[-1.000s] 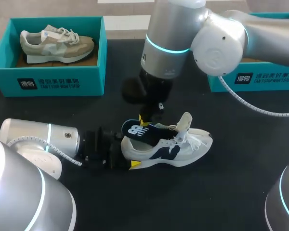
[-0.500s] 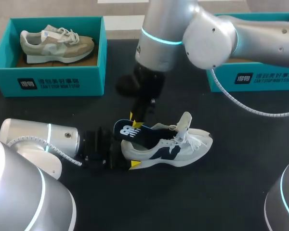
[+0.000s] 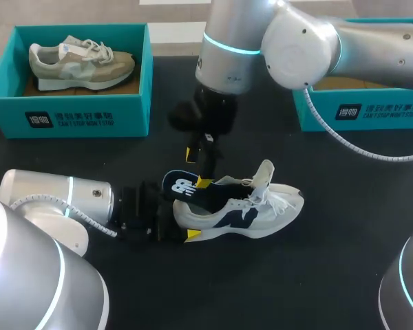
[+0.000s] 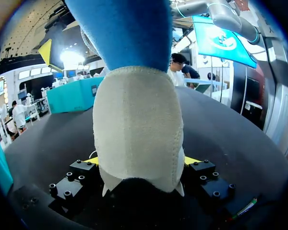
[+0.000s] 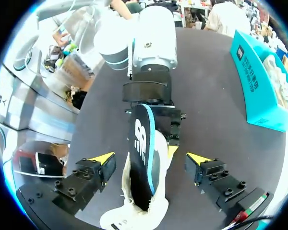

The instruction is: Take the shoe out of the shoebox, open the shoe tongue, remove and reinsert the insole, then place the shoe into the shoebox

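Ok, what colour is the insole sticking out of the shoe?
The insole is dark navy with a white logo and blue edge, clearest in the right wrist view.

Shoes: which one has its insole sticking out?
The white shoe on the table, its heel in the left pincer: a dark blue insole juts from its opening. The beige shoe in the box shows none.

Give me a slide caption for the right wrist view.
Open right gripper poised above the dark insole, which sticks out of the white shoe.
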`<action>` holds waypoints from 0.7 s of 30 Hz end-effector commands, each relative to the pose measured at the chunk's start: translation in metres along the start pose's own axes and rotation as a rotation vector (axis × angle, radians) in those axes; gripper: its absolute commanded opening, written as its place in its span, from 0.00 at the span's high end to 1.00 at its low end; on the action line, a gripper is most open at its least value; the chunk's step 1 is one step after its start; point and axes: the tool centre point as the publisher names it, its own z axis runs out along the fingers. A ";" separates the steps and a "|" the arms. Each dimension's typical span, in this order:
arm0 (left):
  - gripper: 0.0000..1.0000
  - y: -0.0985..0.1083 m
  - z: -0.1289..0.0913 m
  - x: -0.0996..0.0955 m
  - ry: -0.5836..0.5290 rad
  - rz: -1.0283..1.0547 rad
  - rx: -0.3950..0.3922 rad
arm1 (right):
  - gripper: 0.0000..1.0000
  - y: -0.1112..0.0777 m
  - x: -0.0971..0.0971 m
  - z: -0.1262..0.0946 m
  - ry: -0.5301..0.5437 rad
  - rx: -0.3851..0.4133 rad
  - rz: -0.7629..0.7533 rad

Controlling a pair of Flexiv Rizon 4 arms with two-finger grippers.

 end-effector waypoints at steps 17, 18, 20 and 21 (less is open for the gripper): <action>1.00 0.001 0.000 0.001 0.000 0.000 -0.003 | 0.18 -0.008 0.021 -0.003 0.203 -0.304 0.271; 1.00 0.001 0.000 0.001 0.000 0.000 -0.003 | 0.25 -0.008 0.021 -0.002 0.209 -0.300 0.273; 1.00 0.001 0.000 0.001 0.000 0.000 -0.003 | 0.43 -0.008 0.020 0.000 0.222 -0.303 0.268; 1.00 0.001 0.000 0.001 0.000 0.000 -0.003 | 0.50 -0.009 0.020 0.002 0.229 -0.307 0.271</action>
